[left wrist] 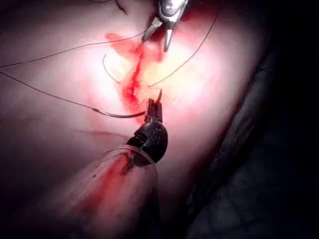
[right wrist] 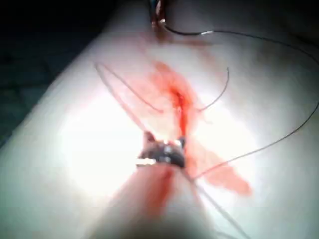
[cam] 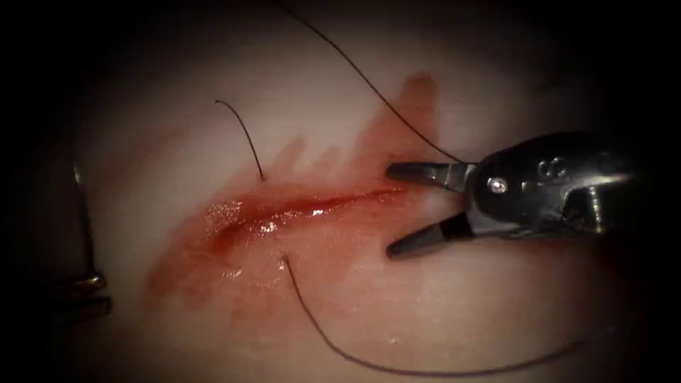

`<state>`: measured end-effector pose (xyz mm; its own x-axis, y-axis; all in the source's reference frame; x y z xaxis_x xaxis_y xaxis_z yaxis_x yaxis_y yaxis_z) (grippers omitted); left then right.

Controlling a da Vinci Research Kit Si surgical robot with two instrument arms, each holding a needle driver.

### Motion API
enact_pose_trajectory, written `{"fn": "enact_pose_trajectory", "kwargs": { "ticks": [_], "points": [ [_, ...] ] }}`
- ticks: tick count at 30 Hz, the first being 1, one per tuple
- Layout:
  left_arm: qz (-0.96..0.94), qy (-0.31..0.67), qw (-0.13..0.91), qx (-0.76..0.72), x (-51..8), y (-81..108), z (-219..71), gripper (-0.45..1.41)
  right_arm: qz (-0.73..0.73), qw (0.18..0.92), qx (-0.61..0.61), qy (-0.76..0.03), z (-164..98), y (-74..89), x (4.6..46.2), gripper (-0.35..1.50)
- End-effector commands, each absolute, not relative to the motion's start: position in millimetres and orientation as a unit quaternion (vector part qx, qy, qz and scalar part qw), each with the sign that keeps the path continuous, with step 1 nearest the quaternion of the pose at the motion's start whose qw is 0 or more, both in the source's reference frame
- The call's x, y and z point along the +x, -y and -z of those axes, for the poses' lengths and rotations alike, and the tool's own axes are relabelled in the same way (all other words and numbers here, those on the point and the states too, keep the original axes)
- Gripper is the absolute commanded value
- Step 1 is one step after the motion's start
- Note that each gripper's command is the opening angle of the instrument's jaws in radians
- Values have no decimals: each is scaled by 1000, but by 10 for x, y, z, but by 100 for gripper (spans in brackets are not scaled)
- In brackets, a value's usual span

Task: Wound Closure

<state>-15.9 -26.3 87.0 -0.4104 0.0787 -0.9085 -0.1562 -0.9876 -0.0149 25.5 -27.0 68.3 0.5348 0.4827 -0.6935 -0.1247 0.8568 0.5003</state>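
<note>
- The right tool [cam: 389, 210] reaches in from the right of the endoscope view, its two jaws spread wide apart and holding nothing; the tips sit at the right end of the cut [cam: 298, 211], one tip at the line of the cut and the other on its near side
- The same tool shows in the left wrist view [left wrist: 158, 42] at the far end of the cut, jaws parted
- The left tool [left wrist: 153, 108] is closed on the needle [left wrist: 119, 115], gripping it close to its pointed end; a short sharp tip rises past the jaws, and the rest of the curve sweeps away to the left, lying over the tissue [left wrist: 60, 134] and not in it
- The needle and left tool sit just beside the near end of the cut in the left wrist view
- The thread [cam: 425, 370] runs on from the needle's blunt end; in the endoscope view it enters the tissue just on the near side of the cut and curves off in a long arc to the right
- A short thread end [cam: 241, 131] stands out of the tissue on the far side of the cut
- Another length of thread runs from the far side down to the right tool's upper jaw, whether touching it I cannot tell
- Red fluid [cam: 213, 262] wets the cut and stains the tissue around it, most of all toward the left
</note>
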Motion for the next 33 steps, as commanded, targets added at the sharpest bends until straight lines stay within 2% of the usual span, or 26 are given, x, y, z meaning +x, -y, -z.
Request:
{"fn": "enact_pose_trajectory", "kwargs": {
  "ticks": [1, 5, 20, 22, 23, 24, 25, 33],
  "points": [
    [-839, -35, 70, -539, -165, 268, -876, -45, -213, 829, 229, -464, -694, 265, 268, 93],
    [-838, -34, 70, -539, -164, 268, -877, -45, -274, 786, 273, -483, -707, 255, 286, 86],
    [-838, -35, 70, -539, -164, 268, -876, -45, -305, 774, 305, -463, -772, 271, 362, 83],
    [-838, -35, 70, -539, -164, 268, -876, -45, -303, 775, 306, -462, -777, 270, 367, 69],
    [-838, -35, 70, -539, -164, 268, -876, -45, -302, 775, 308, -462, -779, 269, 369, 56],
    [-838, -35, 70, -539, -164, 268, -876, -45, -295, 775, 317, -461, -782, 269, 370, 6],
    [-838, -35, 70, -539, -164, 268, -876, -45, -287, 773, 326, -462, -783, 269, 370, -35],
    [-838, -35, 70, -539, -164, 268, -876, -45, -305, 776, 291, -469, -779, 255, 361, -35]
  ]
}}
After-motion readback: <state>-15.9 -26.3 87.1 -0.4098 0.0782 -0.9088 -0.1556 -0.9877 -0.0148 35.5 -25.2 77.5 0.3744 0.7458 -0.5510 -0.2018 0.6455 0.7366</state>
